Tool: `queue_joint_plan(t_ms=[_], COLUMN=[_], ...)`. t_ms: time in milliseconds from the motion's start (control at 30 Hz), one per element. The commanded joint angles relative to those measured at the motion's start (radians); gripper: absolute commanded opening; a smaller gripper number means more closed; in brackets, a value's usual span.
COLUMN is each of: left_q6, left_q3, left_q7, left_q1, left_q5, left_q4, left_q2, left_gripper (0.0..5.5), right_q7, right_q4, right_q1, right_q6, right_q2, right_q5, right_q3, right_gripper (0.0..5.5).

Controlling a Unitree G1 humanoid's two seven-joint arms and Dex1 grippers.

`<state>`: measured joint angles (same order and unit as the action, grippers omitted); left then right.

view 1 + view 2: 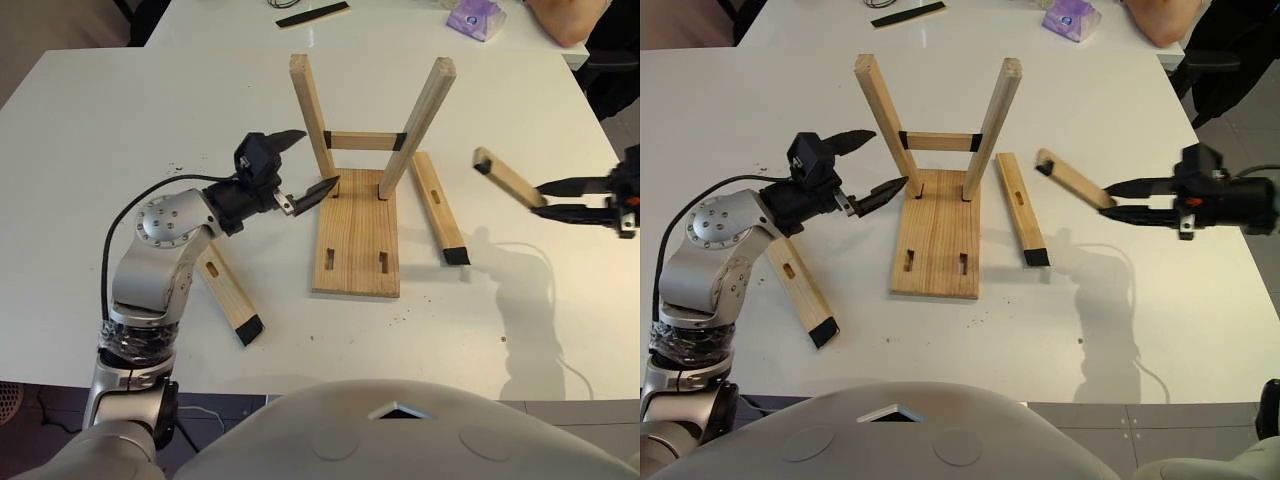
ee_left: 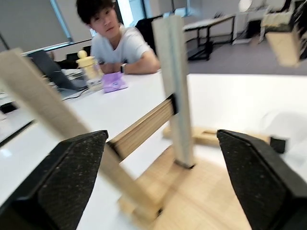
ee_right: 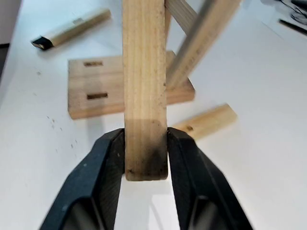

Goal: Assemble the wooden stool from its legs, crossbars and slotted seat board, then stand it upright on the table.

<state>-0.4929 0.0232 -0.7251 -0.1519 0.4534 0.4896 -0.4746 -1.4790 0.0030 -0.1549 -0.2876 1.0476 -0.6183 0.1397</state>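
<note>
- Your left pincer [image 1: 320,158] gapes empty, just beside two upright legs [image 1: 313,115] joined by one crossbar [image 1: 363,141]
- Those legs fill two slots of the one seat board [image 1: 357,250]; two slots [image 1: 384,262] stay bare
- Your right pincer [image 1: 537,200] clamps one stick [image 1: 508,177]
- Two loose legs [image 1: 438,208] lie flat: one between your pincers, one behind the left

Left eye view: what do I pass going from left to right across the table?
First a lying leg → seat board → second lying leg → held crossbar → right pincer.
</note>
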Motion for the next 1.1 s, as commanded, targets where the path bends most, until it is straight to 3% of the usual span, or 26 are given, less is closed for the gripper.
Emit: queue_joint_plan(t_ms=[33, 133, 233, 567, 867, 1100], left_q6=[-0.150, -0.182, -0.187, -0.170, -0.159, -0.152], left_q3=[-0.036, -0.045, -0.055, -0.027, 0.019, 0.047], left_q7=[-0.042, -0.074, -0.091, -0.024, -0.062, -0.067], left_q1=[-0.037, -0.030, -0.016, -0.088, -0.083, -0.080], left_q5=[0.283, 0.391, 0.472, 0.480, 0.447, 0.415], left_q4=[0.120, 0.163, 0.183, 0.129, 0.136, 0.132], left_q2=[0.008, -0.020, -0.025, -0.001, -0.029, -0.041], left_gripper=[3.60, 3.24, 3.24, 3.24, 3.24, 2.14], right_q7=[0.109, 0.174, 0.202, 0.195, 0.153, 0.134], right_q4=[-0.280, -0.321, -0.334, -0.265, -0.234, -0.232], right_q1=[-0.037, -0.093, -0.132, -0.191, -0.210, -0.215], right_q6=[-0.219, -0.344, -0.402, -0.371, -0.345, -0.334], right_q2=[-0.066, -0.113, -0.153, -0.248, -0.273, -0.283], right_q5=[-0.205, -0.340, -0.385, -0.233, -0.149, -0.118], right_q3=[-0.023, -0.015, -0.040, -0.183, -0.233, -0.242], right_gripper=[1.31, 1.31, 1.31, 1.31, 1.31, 1.31])
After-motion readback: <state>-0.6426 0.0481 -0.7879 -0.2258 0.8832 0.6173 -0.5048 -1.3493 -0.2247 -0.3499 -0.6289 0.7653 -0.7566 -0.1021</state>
